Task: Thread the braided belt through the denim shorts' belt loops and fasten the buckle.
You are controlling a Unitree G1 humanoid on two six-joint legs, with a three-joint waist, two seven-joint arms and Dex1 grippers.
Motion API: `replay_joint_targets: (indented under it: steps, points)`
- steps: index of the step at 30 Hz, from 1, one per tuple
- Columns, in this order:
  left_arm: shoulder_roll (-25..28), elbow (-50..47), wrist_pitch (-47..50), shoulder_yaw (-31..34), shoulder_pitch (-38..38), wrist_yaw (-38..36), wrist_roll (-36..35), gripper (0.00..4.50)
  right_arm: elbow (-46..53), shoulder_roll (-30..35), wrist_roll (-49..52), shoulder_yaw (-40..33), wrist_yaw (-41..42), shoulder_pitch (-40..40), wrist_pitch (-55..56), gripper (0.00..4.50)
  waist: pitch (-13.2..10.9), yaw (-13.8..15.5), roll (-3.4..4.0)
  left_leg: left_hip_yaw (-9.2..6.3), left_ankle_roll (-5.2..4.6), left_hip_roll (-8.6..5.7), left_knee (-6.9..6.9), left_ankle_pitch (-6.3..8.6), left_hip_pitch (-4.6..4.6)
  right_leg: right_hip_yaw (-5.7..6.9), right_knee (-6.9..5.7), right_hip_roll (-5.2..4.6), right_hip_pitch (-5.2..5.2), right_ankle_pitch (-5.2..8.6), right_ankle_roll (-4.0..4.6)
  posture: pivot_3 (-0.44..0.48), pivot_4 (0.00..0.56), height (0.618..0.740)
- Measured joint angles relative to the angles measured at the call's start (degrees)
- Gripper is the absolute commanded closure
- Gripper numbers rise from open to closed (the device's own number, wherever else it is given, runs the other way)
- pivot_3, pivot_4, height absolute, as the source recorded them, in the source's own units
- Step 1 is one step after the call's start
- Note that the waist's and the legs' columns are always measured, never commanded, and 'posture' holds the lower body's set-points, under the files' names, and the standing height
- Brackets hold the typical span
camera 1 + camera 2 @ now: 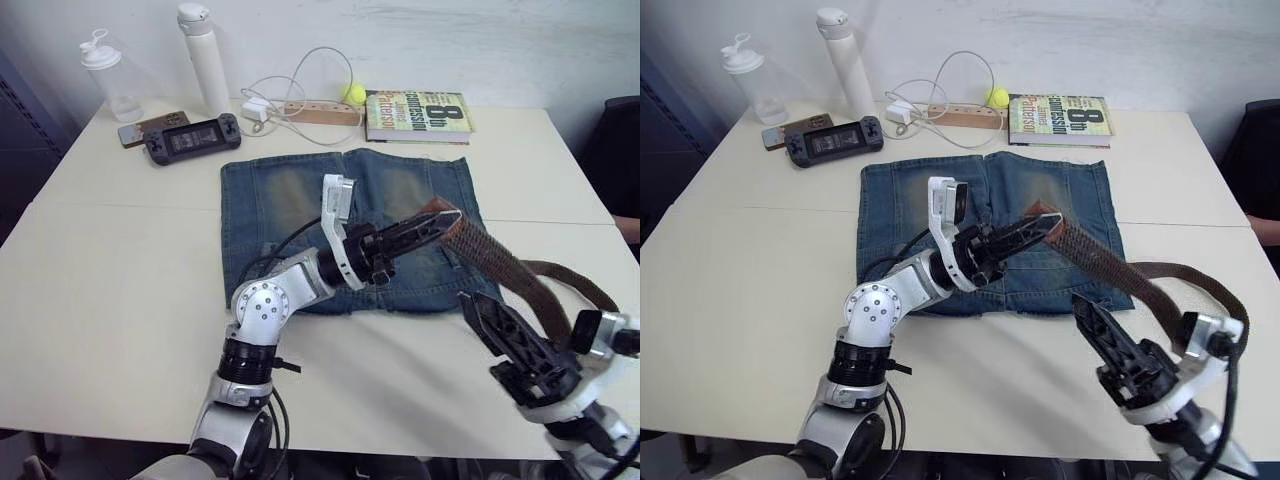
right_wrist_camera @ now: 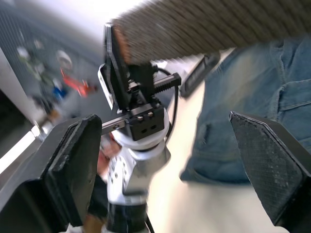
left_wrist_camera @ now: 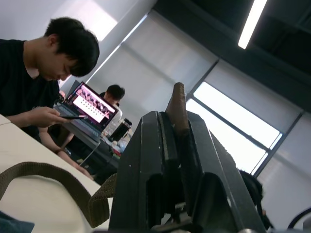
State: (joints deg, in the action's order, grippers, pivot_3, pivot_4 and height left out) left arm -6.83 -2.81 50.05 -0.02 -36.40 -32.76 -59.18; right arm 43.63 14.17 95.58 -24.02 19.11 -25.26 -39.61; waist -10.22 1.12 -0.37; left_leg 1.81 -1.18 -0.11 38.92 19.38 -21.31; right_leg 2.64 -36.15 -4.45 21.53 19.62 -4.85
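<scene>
The denim shorts [image 1: 270,210] lie flat in the middle of the table, waistband toward me. My left gripper [image 1: 425,228] hovers over their right half, shut on the tip of the braided belt [image 1: 490,255]. The wrist view shows that tip [image 3: 178,104] pinched between the fingers. From there the belt arcs right and down past the table's right side, then loops back. My right gripper [image 1: 480,310] is open near the front right, just below the strap, fingers [image 2: 73,165] spread wide and holding nothing. The buckle is out of view. I cannot make out the belt loops.
Along the far edge stand a clear bottle [image 1: 108,75], a white bottle [image 1: 205,60], a phone [image 1: 150,128], a game console [image 1: 192,138], a power strip [image 1: 310,112] with white cable, a tennis ball [image 1: 352,93] and a book [image 1: 415,112]. People [image 3: 34,73] sit beyond the right side.
</scene>
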Motion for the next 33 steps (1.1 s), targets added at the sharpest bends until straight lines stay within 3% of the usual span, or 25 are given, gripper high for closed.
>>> replay_joint_targets:
  steps: [8,19,22,29,31,32,33]
  points:
    - [3.32,-0.96,2.44,-0.44,0.65,0.81,0.14,4.5,-7.66,-6.87,-11.97,7.75,0.83,8.25,9.27,0.02,0.02,0.04,0.03,-0.01,0.02,-0.03,0.0,-0.01,0.02,0.01,0.02,0.0,0.0,0.0,0.0,0.0,0.15,0.735]
    - [3.94,3.22,-1.83,-3.06,0.27,1.47,9.02,4.5,-8.11,-7.16,-14.94,9.8,2.84,11.96,13.4,0.02,0.02,0.07,0.03,-0.01,0.01,-0.04,-0.03,-0.01,0.0,0.03,0.04,-0.01,0.0,0.0,0.0,0.0,0.15,0.735]
    - [4.03,3.66,-2.7,-3.28,-0.27,0.89,10.27,4.5,-8.14,-6.73,-15.03,10.24,2.83,11.8,13.37,0.83,0.02,0.06,0.03,-0.01,0.01,-0.04,-0.05,-0.01,0.0,0.03,0.05,-0.01,0.0,0.0,0.0,0.0,0.15,0.735]
    - [4.09,3.6,-3.33,-3.6,-0.48,-1.16,11.21,4.5,-10.58,-6.48,-15.34,10.78,1.37,12.83,13.44,4.22,0.02,0.0,0.04,-0.01,0.0,-0.04,-0.05,0.0,0.01,0.02,0.05,-0.04,0.0,0.0,0.0,0.0,0.15,0.735]
    - [4.07,3.57,-3.17,-3.31,-0.47,-1.05,11.24,4.5,-10.59,-6.51,-15.3,10.83,1.33,13.14,13.44,4.48,0.02,0.01,0.04,-0.03,0.0,-0.03,-0.06,0.0,0.0,0.03,0.06,-0.04,0.0,0.0,0.0,0.0,0.15,0.735]
    - [4.12,3.55,-3.02,-3.3,-0.47,-1.04,11.23,3.58,-10.59,-6.52,-15.3,10.84,1.27,13.14,13.44,4.5,0.02,0.01,0.04,-0.02,0.0,-0.04,-0.06,0.0,0.0,0.03,0.06,-0.04,0.0,0.0,0.01,0.0,0.15,0.735]
    - [4.85,3.47,-2.81,-3.71,-0.47,-1.07,11.67,3.26,-10.54,-6.57,-15.29,10.84,1.07,13.17,13.55,4.5,0.02,0.0,0.04,-0.03,0.0,-0.04,-0.06,0.0,0.0,0.03,0.06,-0.04,0.0,0.0,0.01,0.0,0.15,0.735]
